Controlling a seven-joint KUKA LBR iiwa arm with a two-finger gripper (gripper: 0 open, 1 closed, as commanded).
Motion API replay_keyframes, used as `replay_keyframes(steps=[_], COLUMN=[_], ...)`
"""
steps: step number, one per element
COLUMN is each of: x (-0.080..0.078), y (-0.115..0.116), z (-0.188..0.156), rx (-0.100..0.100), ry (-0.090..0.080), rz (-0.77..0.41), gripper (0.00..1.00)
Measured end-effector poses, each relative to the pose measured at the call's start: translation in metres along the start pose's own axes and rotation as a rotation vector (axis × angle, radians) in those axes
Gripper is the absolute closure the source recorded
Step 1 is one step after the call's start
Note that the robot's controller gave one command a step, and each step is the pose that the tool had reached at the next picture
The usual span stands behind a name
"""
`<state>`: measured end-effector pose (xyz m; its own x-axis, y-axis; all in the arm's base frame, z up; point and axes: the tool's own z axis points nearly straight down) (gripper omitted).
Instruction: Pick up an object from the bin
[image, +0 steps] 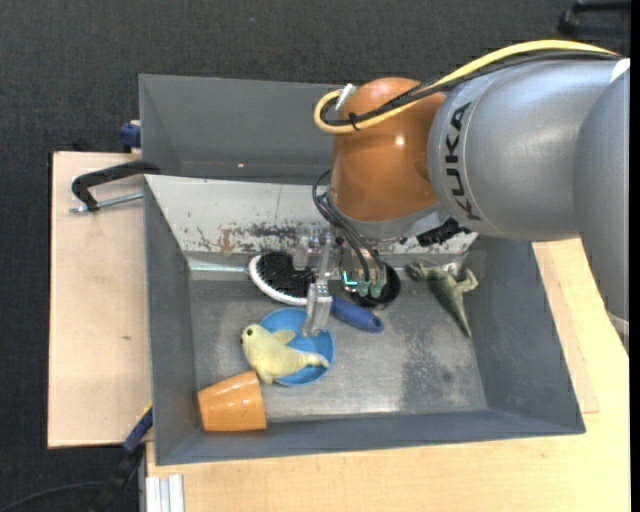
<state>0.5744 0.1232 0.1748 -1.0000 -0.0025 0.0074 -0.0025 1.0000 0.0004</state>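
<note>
Currently the gripper (342, 303) hangs low over the middle of the grey metal bin (420, 372), its two fingers spread apart with nothing clamped between them. The pale left finger (318, 300) comes down to the upper right rim of a shallow round blue dish (312, 352). Beneath the gap between the fingers lies a small blue bar-shaped piece (358, 318), just beside that dish on the bin floor.

The dish holds one thing – a soft yellow toy animal (268, 352), slumped across its left half. An orange plastic cup (232, 402) lies tipped on its side near the front left corner; whether anything is in it cannot be told. A round black-and-white brush head (278, 276) rests towards the back wall, and a green toy figure (452, 290) lies well apart at the right.
</note>
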Motion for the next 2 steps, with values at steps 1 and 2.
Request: replay_keyframes(steps=[1, 2], x=[0.032, 0.041], y=[-0.059, 0.009], z=[0.103, 0.103], rx=[-0.005, -0.003], ry=[-0.020, -0.016], rz=[-0.004, -0.131], gripper=[0.00, 0.00])
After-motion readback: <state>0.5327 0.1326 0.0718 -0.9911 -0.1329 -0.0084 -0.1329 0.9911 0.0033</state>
